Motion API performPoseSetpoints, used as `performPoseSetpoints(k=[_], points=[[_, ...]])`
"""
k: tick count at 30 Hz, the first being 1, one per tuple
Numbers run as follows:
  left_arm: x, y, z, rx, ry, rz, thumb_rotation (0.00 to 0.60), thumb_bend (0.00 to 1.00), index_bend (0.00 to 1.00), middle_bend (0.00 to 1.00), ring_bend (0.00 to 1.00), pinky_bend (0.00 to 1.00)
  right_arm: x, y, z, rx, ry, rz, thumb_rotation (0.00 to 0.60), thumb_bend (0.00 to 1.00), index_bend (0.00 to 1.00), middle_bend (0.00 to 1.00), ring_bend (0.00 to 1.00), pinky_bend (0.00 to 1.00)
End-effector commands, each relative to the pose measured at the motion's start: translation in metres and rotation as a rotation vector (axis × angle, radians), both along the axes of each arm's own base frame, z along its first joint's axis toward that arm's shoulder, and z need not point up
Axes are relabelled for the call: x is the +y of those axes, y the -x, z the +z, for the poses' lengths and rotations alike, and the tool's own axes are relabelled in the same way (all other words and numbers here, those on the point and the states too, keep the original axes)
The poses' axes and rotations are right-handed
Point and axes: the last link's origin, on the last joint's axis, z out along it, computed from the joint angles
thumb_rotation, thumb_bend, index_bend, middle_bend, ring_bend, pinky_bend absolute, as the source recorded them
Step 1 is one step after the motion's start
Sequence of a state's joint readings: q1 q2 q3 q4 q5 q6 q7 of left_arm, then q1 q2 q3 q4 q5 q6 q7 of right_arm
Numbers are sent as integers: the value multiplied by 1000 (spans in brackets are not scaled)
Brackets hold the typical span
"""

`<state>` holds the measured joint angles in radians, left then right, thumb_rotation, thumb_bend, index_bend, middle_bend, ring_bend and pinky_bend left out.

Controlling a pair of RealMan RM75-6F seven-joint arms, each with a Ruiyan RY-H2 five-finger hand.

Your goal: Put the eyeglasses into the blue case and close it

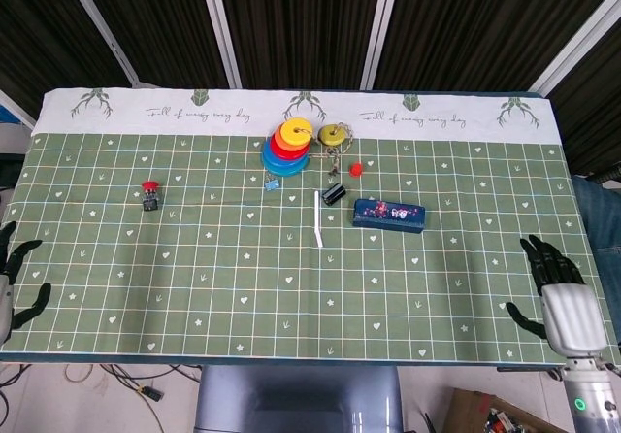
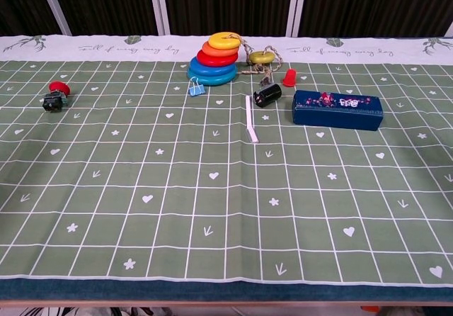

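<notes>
My right hand (image 1: pixel 561 297) hung at the near right corner of the table (image 1: pixel 116 287), fingers spread and holding nothing; my left hand (image 1: pixel 12 283) sat off the near left edge, fingers likewise apart and empty. Neither appeared in the chest view. One blue case (image 2: pixel 337 109) lay closed right of centre, well apart from both hands, its long axis running left to right and tilted slightly, the right end nearer me. I could not tell what it held; no eyeglasses were visible. Just left of it I noted one black cylinder (image 2: pixel 267 94), one red cone (image 2: pixel 289 78) and one white stick (image 2: pixel 251 127). Behind stood one ring stack (image 2: pixel 215 67), with one red-capped button (image 2: pixel 55 96) far left.
</notes>
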<state>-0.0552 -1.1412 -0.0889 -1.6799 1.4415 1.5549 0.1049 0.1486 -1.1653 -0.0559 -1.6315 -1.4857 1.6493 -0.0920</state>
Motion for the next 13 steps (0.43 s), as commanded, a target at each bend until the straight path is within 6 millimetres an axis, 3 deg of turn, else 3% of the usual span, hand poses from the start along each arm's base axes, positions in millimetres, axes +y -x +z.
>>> performPoseSetpoints(k=[1,13], points=[[0,0,0,3,1,-7,600,345,202,0,0,0,10,3,0,50,-21,-23,600,261,1,38,104,198],[0,-4,-4,13,18,-37,600,345,202,0,0,0,7,5,5,141,54,-27,600,261,0,34,89,198]])
